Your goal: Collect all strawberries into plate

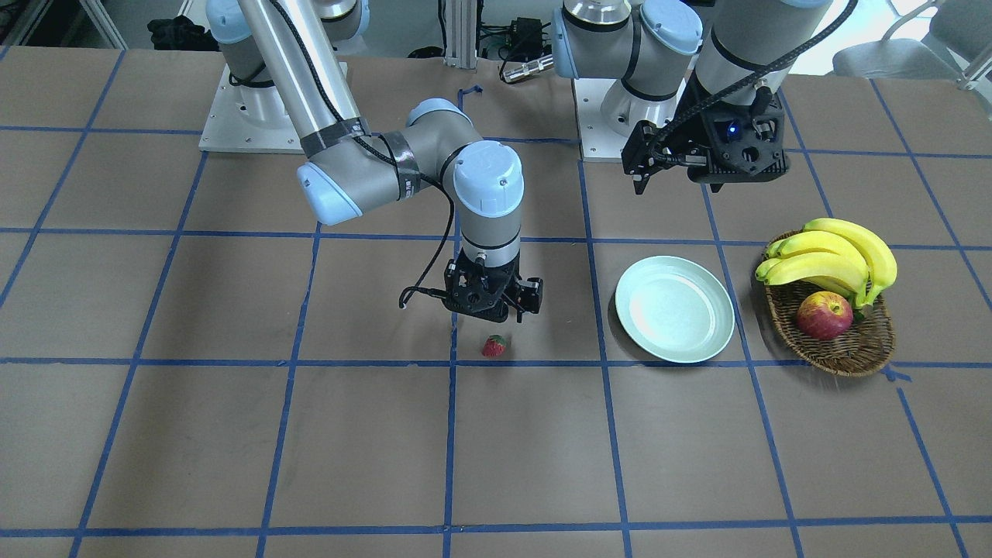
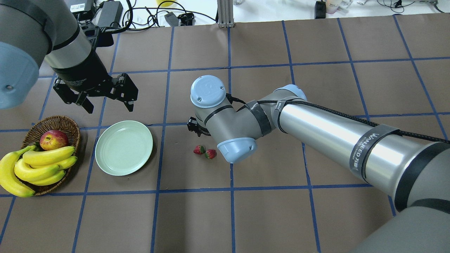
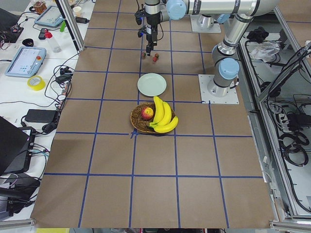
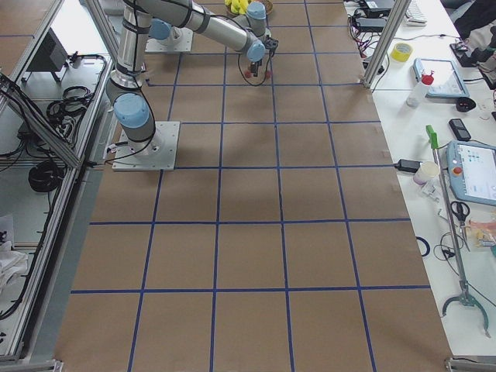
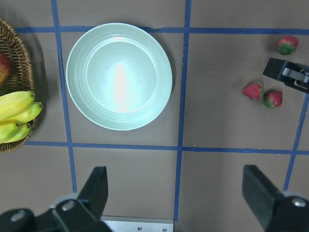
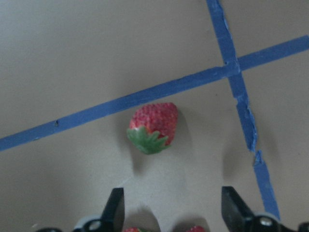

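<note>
Three small red strawberries lie on the brown table. The right wrist view shows one (image 6: 153, 127) ahead of my right gripper (image 6: 174, 212), which is open and empty, with the tops of the other two (image 6: 195, 228) at the bottom edge between its fingers. The left wrist view shows all three (image 5: 252, 90). The overhead view shows two (image 2: 199, 150) beside the right wrist. The front view shows one (image 1: 494, 346) below the right gripper (image 1: 496, 314). The pale green plate (image 2: 123, 147) is empty. My left gripper (image 2: 109, 105) is open and empty, raised behind the plate.
A wicker basket (image 2: 66, 123) with bananas (image 2: 42, 165) and an apple (image 2: 53, 139) stands to the left of the plate in the overhead view. Blue tape lines grid the table. The right arm (image 2: 316, 126) stretches across the table's right half.
</note>
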Motion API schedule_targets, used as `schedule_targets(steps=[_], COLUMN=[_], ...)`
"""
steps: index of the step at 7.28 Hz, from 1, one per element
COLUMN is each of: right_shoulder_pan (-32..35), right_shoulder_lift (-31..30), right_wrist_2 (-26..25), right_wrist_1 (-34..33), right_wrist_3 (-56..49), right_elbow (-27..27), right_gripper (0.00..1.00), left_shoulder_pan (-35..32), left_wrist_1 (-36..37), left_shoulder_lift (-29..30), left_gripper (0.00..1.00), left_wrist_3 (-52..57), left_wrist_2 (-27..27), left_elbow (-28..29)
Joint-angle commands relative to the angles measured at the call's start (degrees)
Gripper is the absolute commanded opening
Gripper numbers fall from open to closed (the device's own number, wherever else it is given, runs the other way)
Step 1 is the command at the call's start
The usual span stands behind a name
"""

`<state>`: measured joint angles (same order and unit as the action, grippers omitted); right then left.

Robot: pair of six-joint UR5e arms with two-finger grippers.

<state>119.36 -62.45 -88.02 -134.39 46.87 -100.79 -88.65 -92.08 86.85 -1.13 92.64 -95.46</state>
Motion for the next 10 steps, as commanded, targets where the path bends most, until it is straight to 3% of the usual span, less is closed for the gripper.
schedule_targets(steps=[1,2,4,5,6,8,9,10], right_shoulder_pan=[-0.7,-2.79,-16.71,-22.62,-25.29,-25.84,-25.67,-24.53], right_shoulder_lift=[-5.19,-8.27,-15.12,-18.2,-19.88,-20.51,-20.86,-22.69], right_wrist_2=[-0.48,-1.96,-2.25,-1.63,-1.8,-2.24,-1.37,1.16], right_wrist_1=[3.75,8.57,19.47,24.3,29.14,33.98,41.33,41.57], right_wrist_3=[-1.59,-8.22,-25.84,-29.52,-33.47,-37.99,-37.99,-38.08], right_elbow=[0.07,0.33,0.33,0.77,2.86,15.73,20.07,20.46], right_gripper=[1.0,1.0,1.0,1.0,1.0,1.0,1.0,1.0], left_shoulder_pan=[0.32,1.54,2.61,2.0,1.91,-1.67,-4.22,-6.16], left_wrist_1=[3.98,4.1,4.36,7.32,15.79,30.23,35.16,36.78], left_shoulder_lift=[1.04,1.04,1.56,2.79,4.1,9.27,12.17,14.9], left_gripper=[1.0,1.0,1.0,1.0,1.0,1.0,1.0,1.0], left_wrist_3=[-0.72,-0.72,-0.72,-1.5,-3.95,-3.01,-0.48,5.81], left_wrist_2=[-0.44,-0.7,-0.96,-5.32,-9.28,-13.52,-13.62,-13.62], left_elbow=[-0.25,-0.25,-0.77,-2.87,-6.37,-10.26,-10.36,-10.36])
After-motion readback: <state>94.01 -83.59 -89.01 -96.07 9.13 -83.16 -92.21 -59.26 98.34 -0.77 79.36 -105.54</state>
